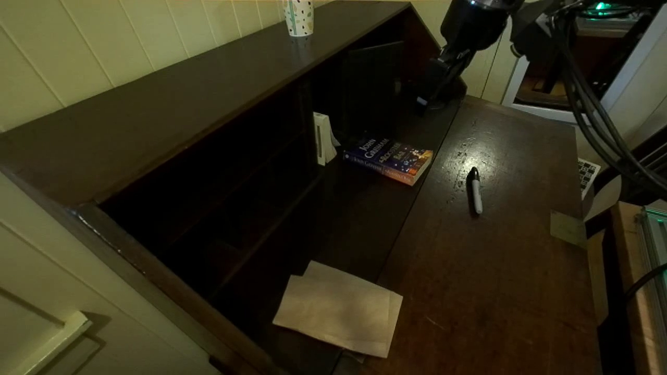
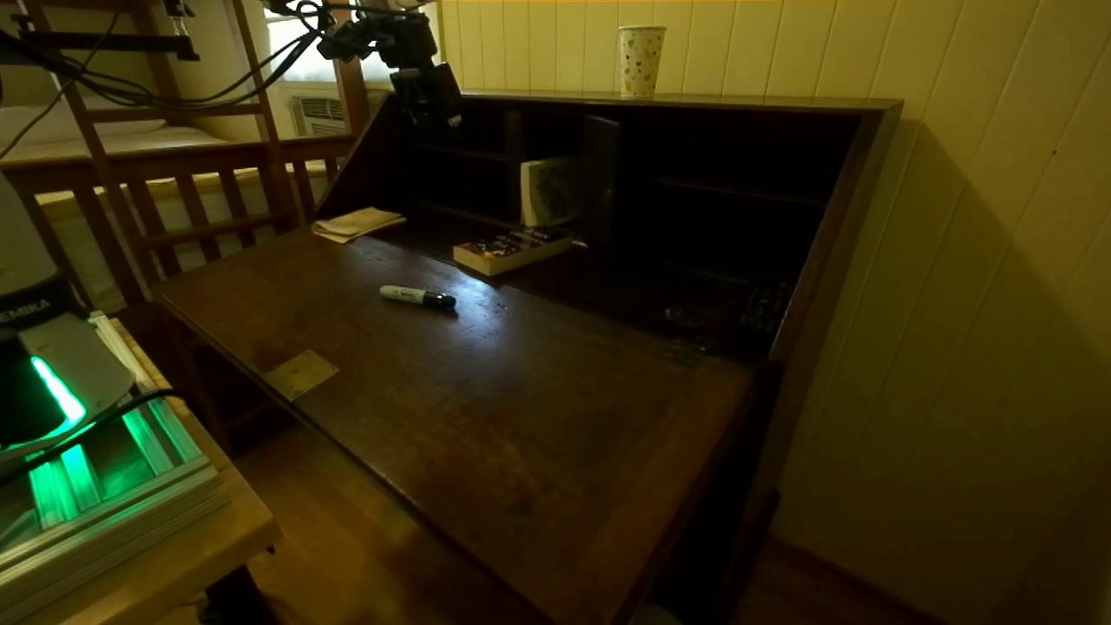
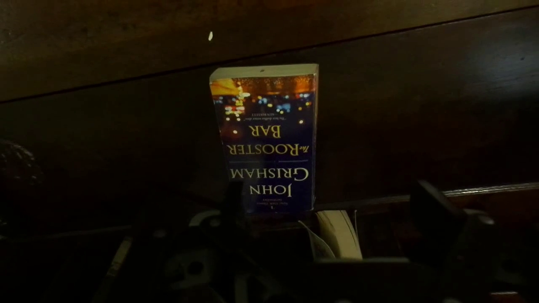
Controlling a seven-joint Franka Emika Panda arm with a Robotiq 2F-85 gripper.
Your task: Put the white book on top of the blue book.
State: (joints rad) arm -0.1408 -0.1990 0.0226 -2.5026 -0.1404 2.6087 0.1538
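Observation:
The blue book (image 1: 388, 156) lies flat on the desk, cover up, in both exterior views (image 2: 516, 249) and the wrist view (image 3: 269, 143). The white book (image 1: 323, 139) stands upright on edge at the shelf opening just behind it. In an exterior view it shows a pale edge and a dark greenish face (image 2: 545, 193). In the wrist view its pale page edge (image 3: 340, 235) and a loose cover show between the fingers, lower part hidden by the gripper. My gripper (image 3: 332, 195) is open and empty, held in the air above the desk in both exterior views (image 1: 424, 99) (image 2: 447, 117).
A dark upright panel (image 1: 372, 88) stands beside the white book. A marker (image 1: 476, 190) lies on the desk's front part. Pale paper sheets (image 1: 338, 310) lie at one end. A patterned cup (image 1: 299, 18) stands on the top ledge (image 1: 208, 88) over dark shelves.

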